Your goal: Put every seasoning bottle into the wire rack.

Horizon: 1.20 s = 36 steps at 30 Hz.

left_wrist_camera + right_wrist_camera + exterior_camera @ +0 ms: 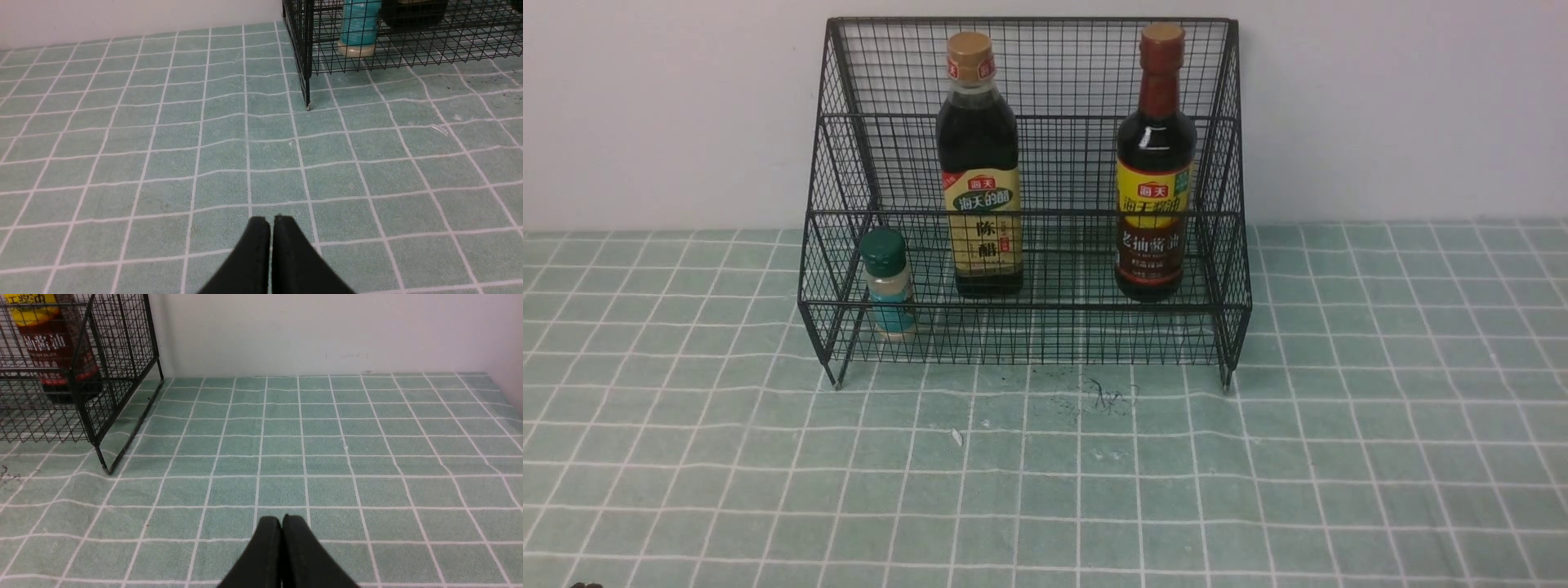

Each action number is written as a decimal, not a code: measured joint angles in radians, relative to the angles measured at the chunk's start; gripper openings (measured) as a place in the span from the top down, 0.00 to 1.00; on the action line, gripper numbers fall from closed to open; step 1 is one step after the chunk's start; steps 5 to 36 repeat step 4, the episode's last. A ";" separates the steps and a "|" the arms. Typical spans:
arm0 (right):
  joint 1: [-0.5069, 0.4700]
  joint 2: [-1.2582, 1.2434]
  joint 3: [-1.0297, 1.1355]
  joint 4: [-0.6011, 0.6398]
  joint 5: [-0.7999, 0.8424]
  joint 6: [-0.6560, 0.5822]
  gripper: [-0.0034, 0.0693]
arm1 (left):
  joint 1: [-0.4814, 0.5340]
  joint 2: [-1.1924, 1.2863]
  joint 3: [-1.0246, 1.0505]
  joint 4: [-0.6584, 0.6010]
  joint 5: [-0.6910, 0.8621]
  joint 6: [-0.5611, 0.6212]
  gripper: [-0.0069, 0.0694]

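left gripper [271, 222] clenched, holding nothing | rack [1023, 335] on green worktop [1045, 474] by the wall | inside, all upright: shaker [887, 284] low on the left (green cap), gold-cap bottle [980, 163] in the middle, brown-neck bottle [1156, 163] on the right | right gripper [282, 522] clenched, holding nothing

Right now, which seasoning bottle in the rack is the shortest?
The green-capped shaker, at the wire rack's left end; both dark bottles stand far taller.
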 joint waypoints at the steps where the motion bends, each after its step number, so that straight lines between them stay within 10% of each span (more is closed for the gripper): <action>1: 0.000 0.000 0.000 0.000 0.000 0.002 0.97 | 0.000 0.000 0.000 0.000 0.000 0.000 0.92; 36: 0.000 0.000 0.000 0.000 0.000 0.003 0.97 | 0.000 0.000 0.000 0.000 0.000 0.000 0.92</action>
